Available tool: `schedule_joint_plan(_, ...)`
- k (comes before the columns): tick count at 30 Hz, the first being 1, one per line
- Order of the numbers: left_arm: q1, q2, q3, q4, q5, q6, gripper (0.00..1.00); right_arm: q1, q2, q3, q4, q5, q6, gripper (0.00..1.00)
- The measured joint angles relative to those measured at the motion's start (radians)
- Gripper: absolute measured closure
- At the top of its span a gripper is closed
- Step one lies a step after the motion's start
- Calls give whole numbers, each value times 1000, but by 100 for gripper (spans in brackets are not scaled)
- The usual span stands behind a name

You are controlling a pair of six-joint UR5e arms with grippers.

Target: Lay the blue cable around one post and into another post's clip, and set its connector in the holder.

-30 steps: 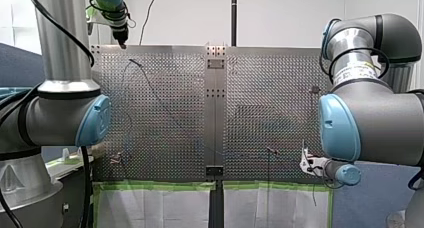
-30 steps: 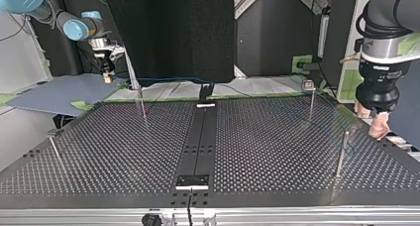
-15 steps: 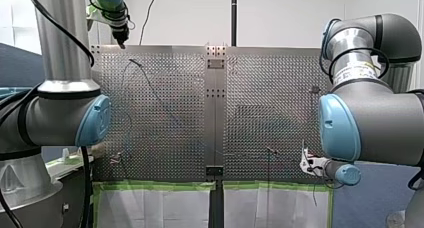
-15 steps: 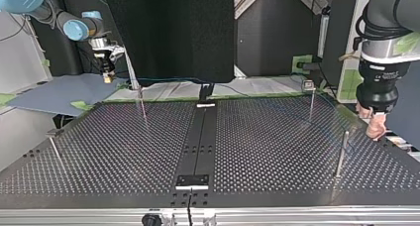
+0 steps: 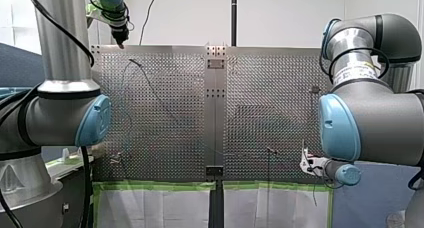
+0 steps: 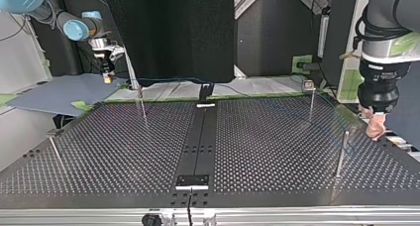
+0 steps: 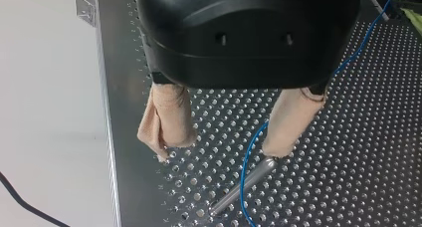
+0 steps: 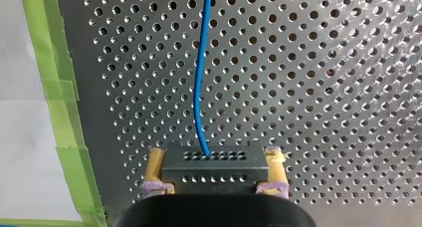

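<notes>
Right gripper (image 8: 216,170) is clamped on the connector (image 8: 214,160) near the table's (image 8: 323,87) taped edge; left gripper (image 7: 221,148) is wide open, holding nothing.

In the front view my left gripper (image 5: 120,40) is over the far left corner of the table (image 5: 165,113). My right gripper (image 5: 306,160) is at the near edge, close to the right corner. A strip (image 5: 215,113) runs down the middle of the table, from the far edge to the near edge. In the left wrist view a post (image 7: 244,184) stands on the table just ahead of my left gripper, and the cable (image 7: 247,162) runs right beside it. In the right wrist view the connector (image 8: 214,174) sits between my right gripper's fingers (image 8: 155,160), over the table near its edge. The cable comes out of the connector and goes on ahead over the table. Tape (image 8: 59,112) lies along that edge.
</notes>
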Motion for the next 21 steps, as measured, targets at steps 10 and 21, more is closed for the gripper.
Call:
schedule_joint_plan(10,0,0,0,0,0,-3,0,1,0,0,-1,0,0,100)
schedule_joint_plan(21,-5,1,-9,9,12,-7,0,1,0,1,-2,0,0,100)
